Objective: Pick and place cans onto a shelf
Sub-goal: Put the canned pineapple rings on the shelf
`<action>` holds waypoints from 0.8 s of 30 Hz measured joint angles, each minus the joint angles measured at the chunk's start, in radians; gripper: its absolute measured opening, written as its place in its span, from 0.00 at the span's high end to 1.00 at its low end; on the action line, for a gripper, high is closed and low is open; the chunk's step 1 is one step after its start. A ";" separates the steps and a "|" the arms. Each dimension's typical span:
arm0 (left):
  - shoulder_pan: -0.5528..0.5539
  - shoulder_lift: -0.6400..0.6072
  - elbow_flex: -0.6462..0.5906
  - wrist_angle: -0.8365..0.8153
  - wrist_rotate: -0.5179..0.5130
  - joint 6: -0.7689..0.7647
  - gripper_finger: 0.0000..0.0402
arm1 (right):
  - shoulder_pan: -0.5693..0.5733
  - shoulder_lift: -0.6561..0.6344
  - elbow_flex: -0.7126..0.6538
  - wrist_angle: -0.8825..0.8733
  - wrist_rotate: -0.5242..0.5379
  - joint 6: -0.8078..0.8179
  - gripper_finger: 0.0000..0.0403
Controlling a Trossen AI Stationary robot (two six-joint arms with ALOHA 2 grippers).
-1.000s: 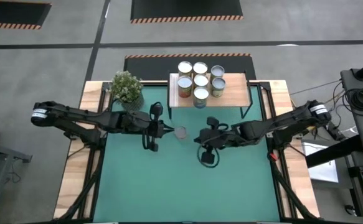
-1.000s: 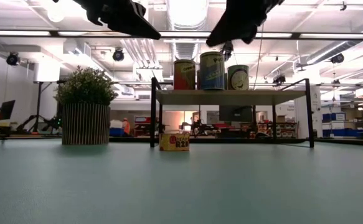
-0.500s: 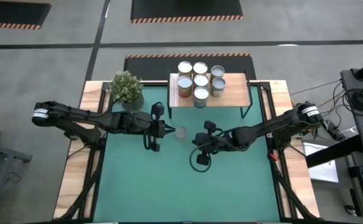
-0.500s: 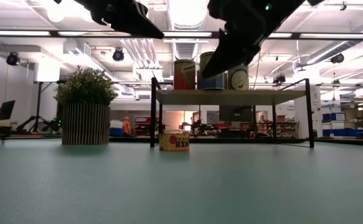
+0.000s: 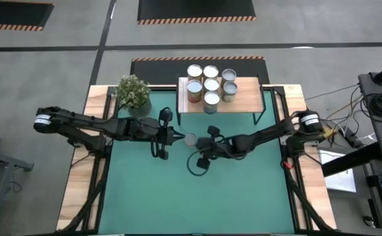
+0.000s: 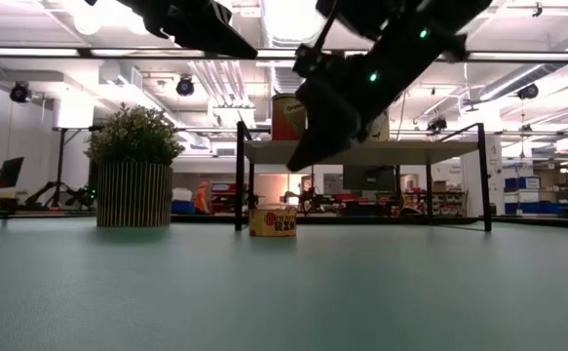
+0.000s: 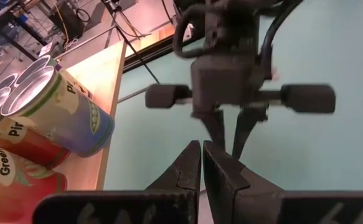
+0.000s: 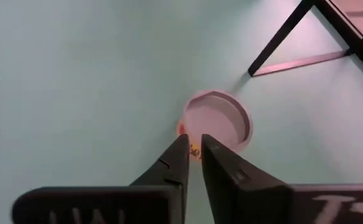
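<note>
Eight cans, seven on one shelf [image 5: 246, 96], one low can [image 5: 190, 139] on the mat, one potted plant [image 5: 133, 92], two arms
</note>
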 joint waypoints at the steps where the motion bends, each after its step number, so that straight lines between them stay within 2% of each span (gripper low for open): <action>1: 0.000 0.000 0.000 -0.001 0.000 0.000 1.00 | -0.007 0.011 -0.002 0.020 -0.002 -0.006 0.89; 7: 0.000 0.000 0.000 -0.001 -0.005 0.000 1.00 | -0.027 0.046 -0.047 0.170 -0.029 -0.043 0.70; 15: 0.000 0.000 0.000 -0.004 -0.011 0.034 1.00 | -0.033 0.047 -0.125 0.346 -0.010 -0.059 0.41; 20: 0.000 -0.019 0.000 -0.003 -0.098 0.069 1.00 | -0.032 0.049 -0.168 0.432 0.032 -0.056 0.27; 24: 0.000 -0.056 0.000 -0.018 -0.137 0.087 1.00 | -0.027 0.049 -0.253 0.618 0.005 -0.108 0.20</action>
